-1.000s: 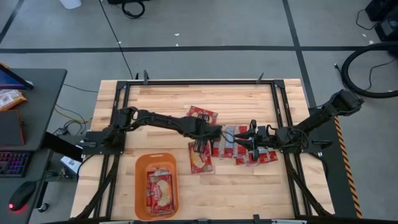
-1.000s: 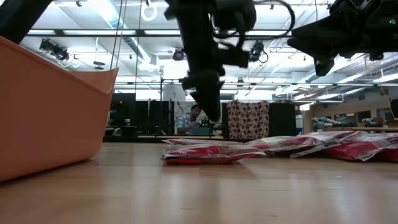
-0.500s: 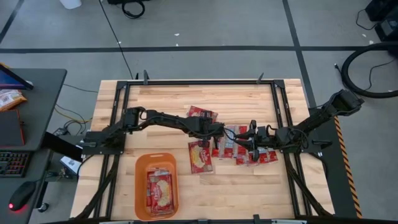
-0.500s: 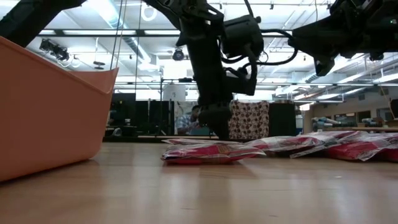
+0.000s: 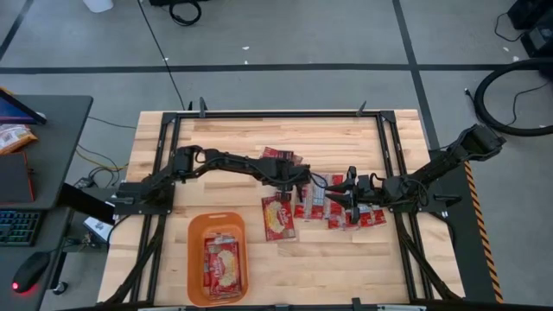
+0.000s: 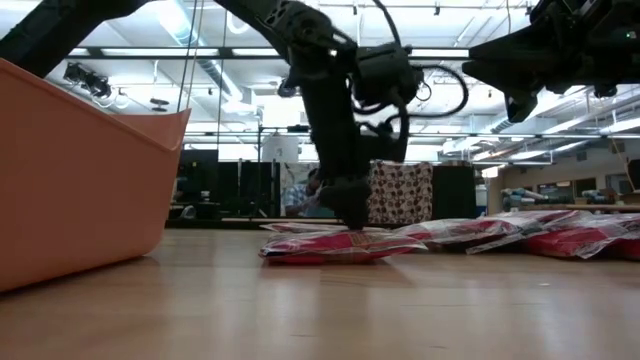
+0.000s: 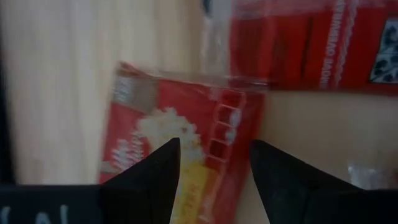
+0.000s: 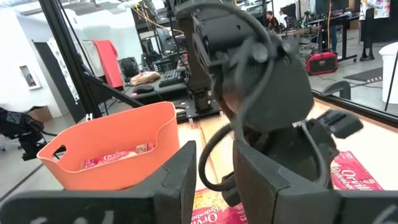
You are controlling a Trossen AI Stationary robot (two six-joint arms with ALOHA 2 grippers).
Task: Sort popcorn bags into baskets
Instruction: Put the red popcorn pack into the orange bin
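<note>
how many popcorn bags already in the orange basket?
2 visible in the orange basket: one narrower bag on its left side and one wider bag with a cream logo beside it on the right, seen from above. More could lie hidden underneath.

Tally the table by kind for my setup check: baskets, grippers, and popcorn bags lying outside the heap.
Orange basket: 1
Grippers: 2 (left gripper, right gripper)
Popcorn bags outside the heap: 2 (far bag, cream-logo bag)
Total: 5
The bags in the heap and in the basket overlap too much to count.
</note>
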